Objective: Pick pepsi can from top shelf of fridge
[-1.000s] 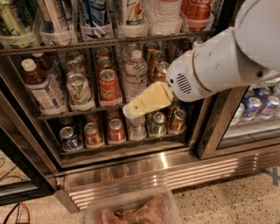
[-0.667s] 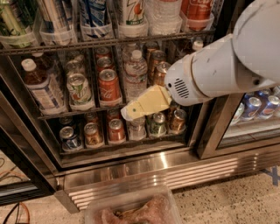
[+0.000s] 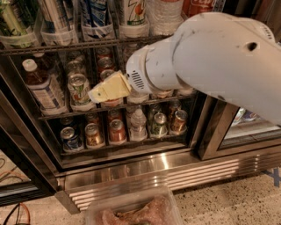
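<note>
Hovering before the fridge point(image 3: 145, 169), the cream-coloured hand point(image 3: 97, 93) points left in front of the middle rack point(image 3: 57, 115). It sits at the end of a bulky white arm point(image 3: 219, 57) that reaches in from the right. Whether the hand is wide or narrow I cannot tell; it shows only as one pale wedge.

The pepsi can point(image 3: 94, 13) stands upright in a clear tray on the top shelf point(image 3: 44, 47), above the hand and well apart from it. On that shelf a white-and-green can point(image 3: 131, 13) is just to its right, then a clear water bottle point(image 3: 164, 15) and a red cola can point(image 3: 202, 6). A silvery can point(image 3: 55, 17) stands to its left.

On the middle rack, a brown bottle with a white cap point(image 3: 41, 85) and a green-and-white can point(image 3: 80, 90) stand left of the hand. The bottom rack point(image 3: 131, 144) holds a red can point(image 3: 117, 130) beside a small water bottle point(image 3: 138, 123). Below the fridge's ribbed steel base, a clear plastic bin point(image 3: 131, 206) sits on the speckled floor point(image 3: 228, 197).
</note>
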Action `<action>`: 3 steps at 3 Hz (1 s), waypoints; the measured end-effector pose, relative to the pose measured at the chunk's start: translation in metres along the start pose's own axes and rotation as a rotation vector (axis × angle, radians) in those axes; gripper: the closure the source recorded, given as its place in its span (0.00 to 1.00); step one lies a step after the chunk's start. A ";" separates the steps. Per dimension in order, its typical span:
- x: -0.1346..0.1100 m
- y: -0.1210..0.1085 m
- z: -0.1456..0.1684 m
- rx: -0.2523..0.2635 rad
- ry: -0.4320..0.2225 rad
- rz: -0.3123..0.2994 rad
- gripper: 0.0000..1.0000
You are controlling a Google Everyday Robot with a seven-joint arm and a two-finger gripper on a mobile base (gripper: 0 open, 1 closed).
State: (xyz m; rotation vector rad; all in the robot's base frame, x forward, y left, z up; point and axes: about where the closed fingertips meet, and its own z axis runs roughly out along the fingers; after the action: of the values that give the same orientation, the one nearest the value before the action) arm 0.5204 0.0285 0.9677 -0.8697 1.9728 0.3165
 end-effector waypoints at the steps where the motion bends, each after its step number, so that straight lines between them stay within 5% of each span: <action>1: -0.028 -0.003 0.012 0.043 -0.053 -0.006 0.00; 3: -0.037 -0.009 0.014 0.094 -0.091 0.012 0.00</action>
State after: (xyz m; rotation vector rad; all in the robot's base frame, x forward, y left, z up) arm 0.5478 0.0459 0.9915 -0.7702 1.8934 0.2635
